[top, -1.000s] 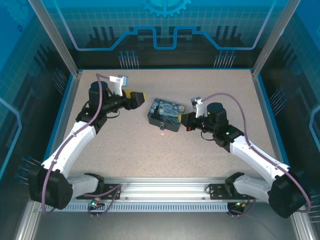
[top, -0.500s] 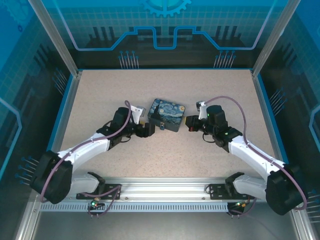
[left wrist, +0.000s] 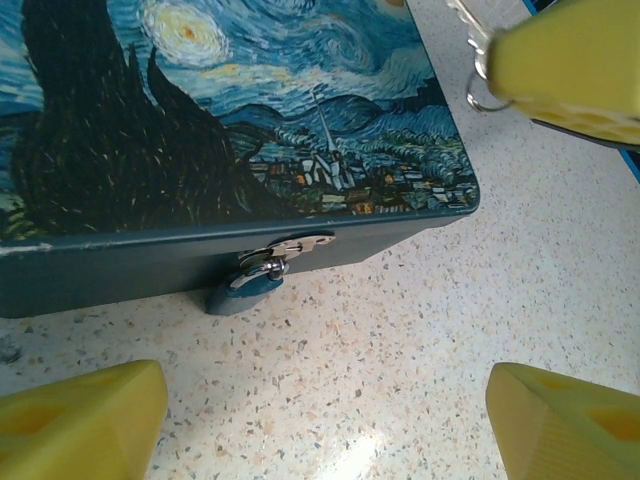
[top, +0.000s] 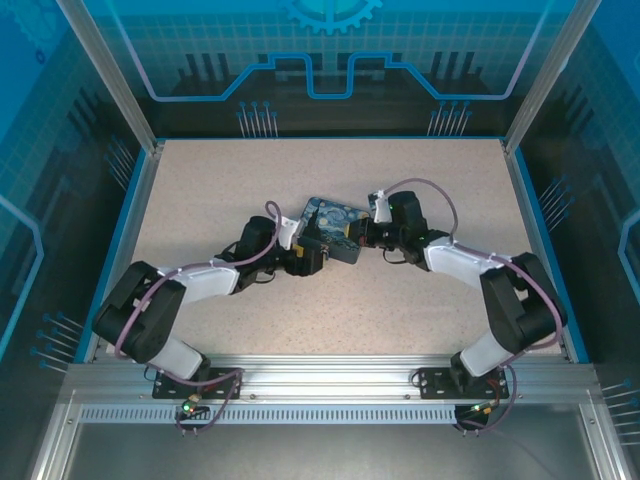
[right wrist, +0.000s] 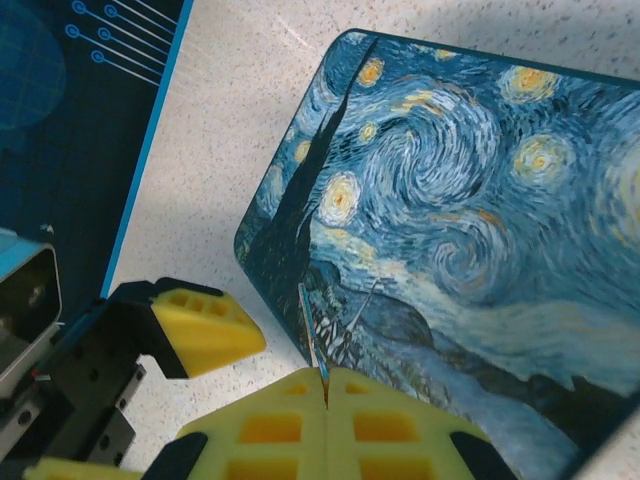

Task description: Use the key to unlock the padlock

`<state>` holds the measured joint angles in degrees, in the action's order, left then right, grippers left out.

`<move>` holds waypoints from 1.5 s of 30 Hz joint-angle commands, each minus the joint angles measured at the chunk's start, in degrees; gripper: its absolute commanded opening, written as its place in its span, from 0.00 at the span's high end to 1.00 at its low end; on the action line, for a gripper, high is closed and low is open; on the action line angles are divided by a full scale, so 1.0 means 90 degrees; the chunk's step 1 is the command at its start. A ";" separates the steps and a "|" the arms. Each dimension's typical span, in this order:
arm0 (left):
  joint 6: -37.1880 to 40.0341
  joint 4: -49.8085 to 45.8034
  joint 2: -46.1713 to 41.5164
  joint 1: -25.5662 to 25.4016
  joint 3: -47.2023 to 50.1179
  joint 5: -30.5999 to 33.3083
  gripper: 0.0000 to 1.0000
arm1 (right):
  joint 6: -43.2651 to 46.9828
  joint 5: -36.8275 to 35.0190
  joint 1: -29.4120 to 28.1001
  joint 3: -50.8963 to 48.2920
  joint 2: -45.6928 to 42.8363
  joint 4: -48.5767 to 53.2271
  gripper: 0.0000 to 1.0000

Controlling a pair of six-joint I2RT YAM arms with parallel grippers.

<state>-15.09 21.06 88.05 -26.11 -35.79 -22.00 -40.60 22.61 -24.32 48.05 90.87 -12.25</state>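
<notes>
The small bluish padlock (left wrist: 248,287) hangs from the silver hasp (left wrist: 292,247) on the front wall of the Starry-Night box (left wrist: 250,130), its body resting on the table. My left gripper (left wrist: 325,405) is open just in front of it, yellow fingers (left wrist: 85,420) wide apart, nothing between them. My right gripper (right wrist: 325,385) is shut on the key (right wrist: 311,335), whose thin blade sticks out edge-on over the box lid (right wrist: 450,200). In the left wrist view the right gripper's yellow finger (left wrist: 580,60) shows with a key ring (left wrist: 480,88). Both grippers (top: 316,256) (top: 350,232) meet at the box (top: 325,213).
The box sits mid-table on the speckled surface (top: 400,310). Blue walls (top: 128,215) border the table's left and right sides. One finger of the left gripper (right wrist: 205,330) lies close beside the box's corner in the right wrist view.
The left arm swung from the back left down to the box's front and closed in on the padlock. The right gripper moved left over the box lid, still holding the key.
</notes>
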 commanded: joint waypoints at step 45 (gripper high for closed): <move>0.0095 0.3094 0.1919 -0.0225 0.0405 0.0657 0.24 | 0.0006 -0.0130 -0.0096 0.0296 0.0985 0.0343 1.00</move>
<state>-14.68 46.70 103.88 -27.73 -32.32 -18.61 -41.95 24.08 -24.49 51.11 99.00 -14.87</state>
